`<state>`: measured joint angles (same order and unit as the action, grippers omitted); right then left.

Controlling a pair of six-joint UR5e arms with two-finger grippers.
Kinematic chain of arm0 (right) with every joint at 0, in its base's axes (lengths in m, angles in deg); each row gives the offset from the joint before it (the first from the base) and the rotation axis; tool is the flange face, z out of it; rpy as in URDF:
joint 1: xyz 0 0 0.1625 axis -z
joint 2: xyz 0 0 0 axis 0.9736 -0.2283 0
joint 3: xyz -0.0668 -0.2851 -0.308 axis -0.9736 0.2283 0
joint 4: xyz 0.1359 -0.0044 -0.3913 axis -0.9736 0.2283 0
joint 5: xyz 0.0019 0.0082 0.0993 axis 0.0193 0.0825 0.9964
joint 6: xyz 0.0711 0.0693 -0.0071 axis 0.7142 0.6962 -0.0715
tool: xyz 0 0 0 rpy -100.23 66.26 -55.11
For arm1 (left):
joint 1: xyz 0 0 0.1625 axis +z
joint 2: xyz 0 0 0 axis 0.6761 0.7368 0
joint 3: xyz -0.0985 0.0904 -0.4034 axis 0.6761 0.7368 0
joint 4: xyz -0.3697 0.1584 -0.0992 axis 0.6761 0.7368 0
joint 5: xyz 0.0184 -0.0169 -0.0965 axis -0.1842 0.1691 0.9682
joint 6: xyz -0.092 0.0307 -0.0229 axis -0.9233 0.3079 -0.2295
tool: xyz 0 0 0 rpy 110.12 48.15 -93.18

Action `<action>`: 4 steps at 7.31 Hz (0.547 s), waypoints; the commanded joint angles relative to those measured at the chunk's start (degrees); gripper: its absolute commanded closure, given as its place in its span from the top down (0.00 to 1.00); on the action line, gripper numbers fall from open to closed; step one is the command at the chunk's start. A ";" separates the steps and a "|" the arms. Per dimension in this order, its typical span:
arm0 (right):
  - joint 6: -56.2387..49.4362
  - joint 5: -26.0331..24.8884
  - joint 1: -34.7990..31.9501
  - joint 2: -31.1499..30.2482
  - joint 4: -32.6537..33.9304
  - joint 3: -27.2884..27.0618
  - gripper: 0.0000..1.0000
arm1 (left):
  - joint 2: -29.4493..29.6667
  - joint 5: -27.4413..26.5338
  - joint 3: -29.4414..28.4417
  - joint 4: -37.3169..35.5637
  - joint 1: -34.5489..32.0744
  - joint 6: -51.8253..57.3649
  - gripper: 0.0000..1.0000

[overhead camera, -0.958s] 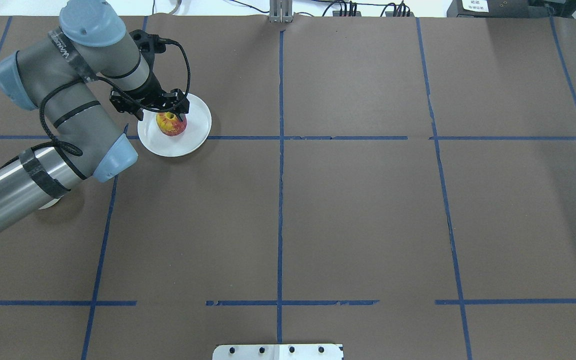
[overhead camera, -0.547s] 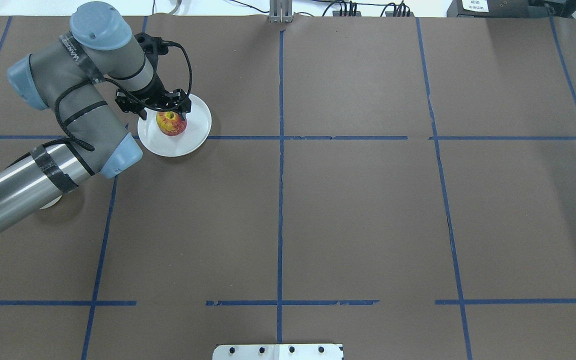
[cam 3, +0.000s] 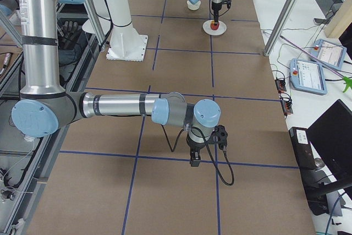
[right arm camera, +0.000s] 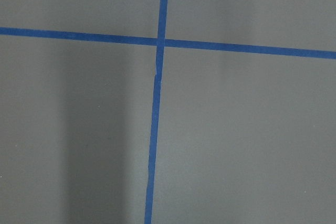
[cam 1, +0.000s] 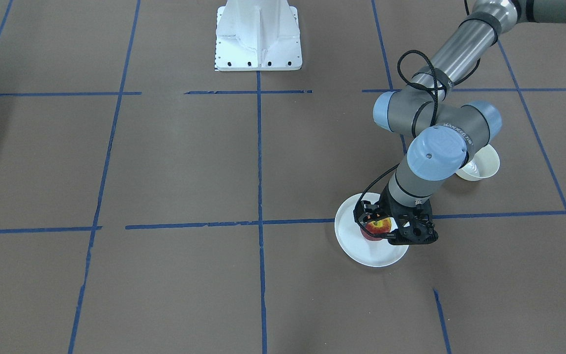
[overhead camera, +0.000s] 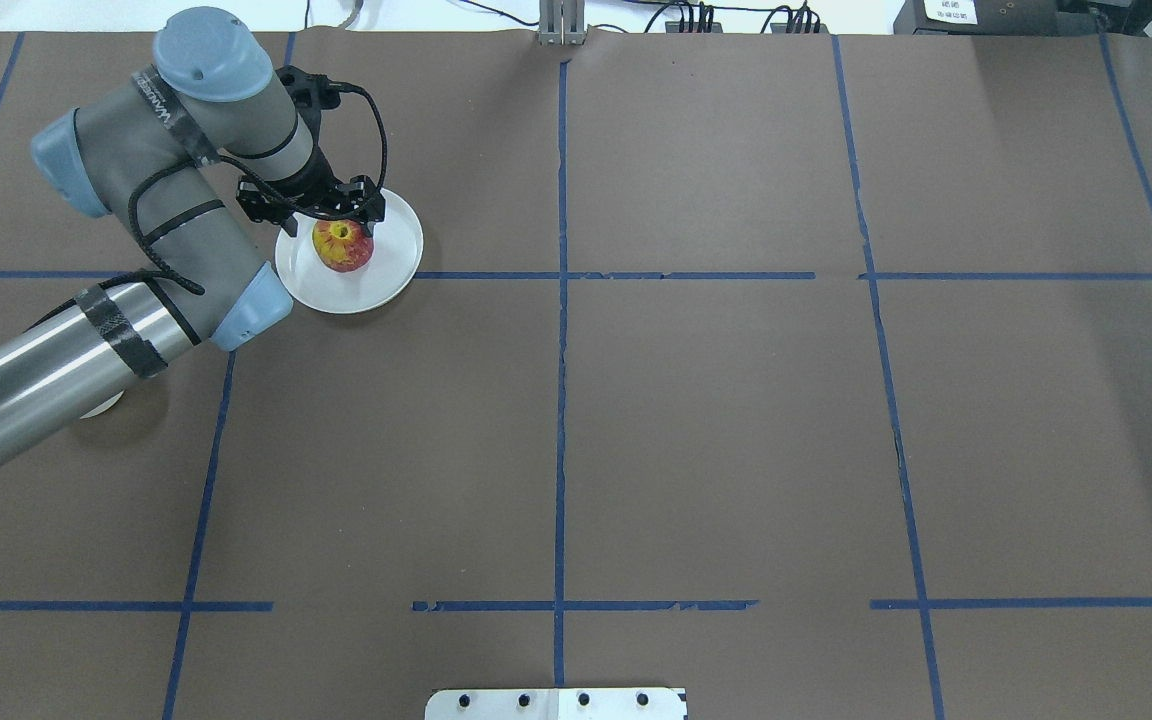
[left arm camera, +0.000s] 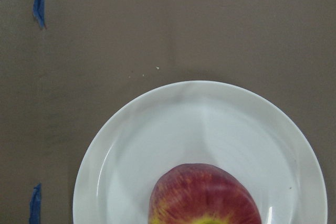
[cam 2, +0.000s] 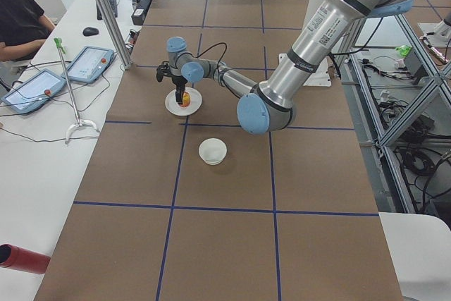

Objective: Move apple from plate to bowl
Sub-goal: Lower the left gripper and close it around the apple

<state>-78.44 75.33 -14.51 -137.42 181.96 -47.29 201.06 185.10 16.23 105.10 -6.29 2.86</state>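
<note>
Bench (overhead camera: 736,400): brown covering marked off by blue tape lines; all the task's things are set on the robot's left half, within the left arm's reach.
Left arm (overhead camera: 166,190): bent sharply at the wrist so that the tool is pointed straight down over the plate, presumably for a pick from above.
Right arm (cam 3: 121,105): held well above bare bench, well apart from the task's things; only tape lines are shown by its wrist camera.
Plate (overhead camera: 376,285): flat and white, laid across a tape line, with the apple carried on it.
Bowl (cam 1: 484,164): cream, upright and empty, near the plate on the robot's side, partly hidden under the left arm's wrist.
Apple (overhead camera: 342,245): seated on the plate, near the centre, stem dimple up, so its round flanks are offered to the jaws.
Left gripper (overhead camera: 334,224): lowered around the apple's top; the jaws are seen spread to either side of it, and no firm contact can be made out. The pick is judged not yet done.
Right gripper (cam 3: 193,160): pointed down; the spread of its jaws cannot be told.
</note>
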 commanded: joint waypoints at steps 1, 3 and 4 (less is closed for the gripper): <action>0.00 0.00 0.00 0.00 0.00 0.00 1.00 | 0.41 -0.04 -0.56 0.11 0.23 -0.06 1.00; 0.00 0.00 0.00 0.00 0.00 0.00 1.00 | 0.33 -0.13 -2.22 2.30 0.93 -1.02 1.00; 0.00 0.00 0.00 0.00 0.00 0.00 1.00 | 0.33 -0.13 -2.49 2.66 1.20 -1.20 1.00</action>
<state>-78.44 75.33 -14.51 -137.42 181.96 -47.29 201.42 185.00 14.31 107.00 -5.49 2.12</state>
